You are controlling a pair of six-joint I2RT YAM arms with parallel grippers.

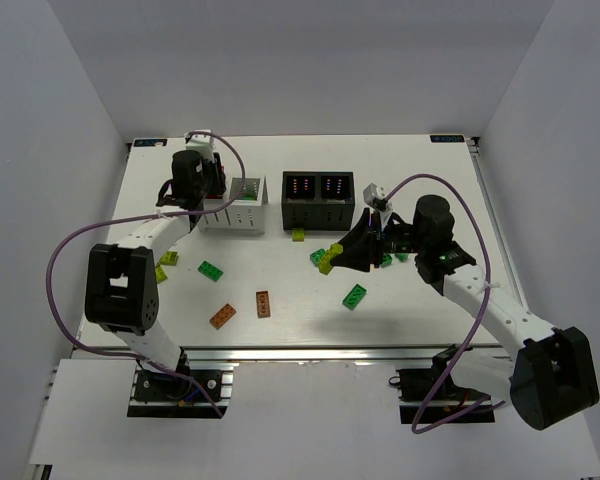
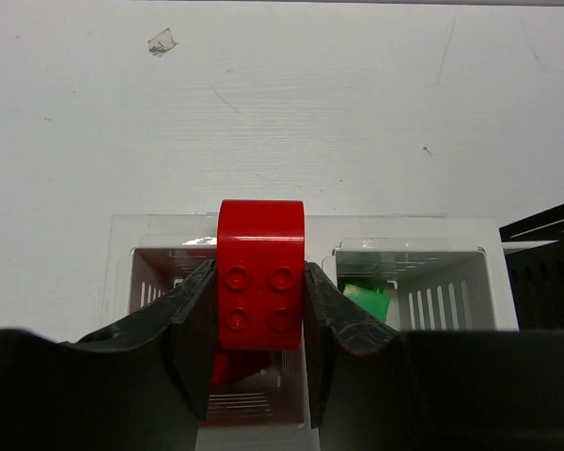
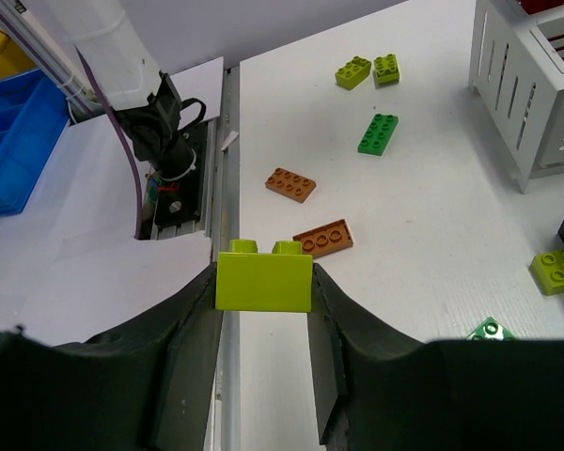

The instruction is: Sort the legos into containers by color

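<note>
My left gripper (image 2: 260, 291) is shut on a red lego (image 2: 260, 268) and holds it over the left compartment of the white container (image 2: 404, 229). That compartment holds another red lego (image 2: 233, 365); the right one holds a green lego (image 2: 367, 301). In the top view the left gripper (image 1: 218, 197) is at the white container (image 1: 242, 218). My right gripper (image 3: 264, 291) is shut on a yellow-green lego (image 3: 264, 279), lifted above the table. In the top view the right gripper (image 1: 338, 257) hovers in front of the black container (image 1: 318, 212).
Loose on the table are green legos (image 1: 211, 270) (image 1: 354, 296), brown-orange legos (image 1: 222, 316) (image 1: 263, 303), and yellow-green legos (image 1: 168, 258) (image 1: 298, 235). More green legos lie around the right gripper, and a yellow-green lego lies against the front of the black container. A blue bin (image 3: 14, 141) sits off the table.
</note>
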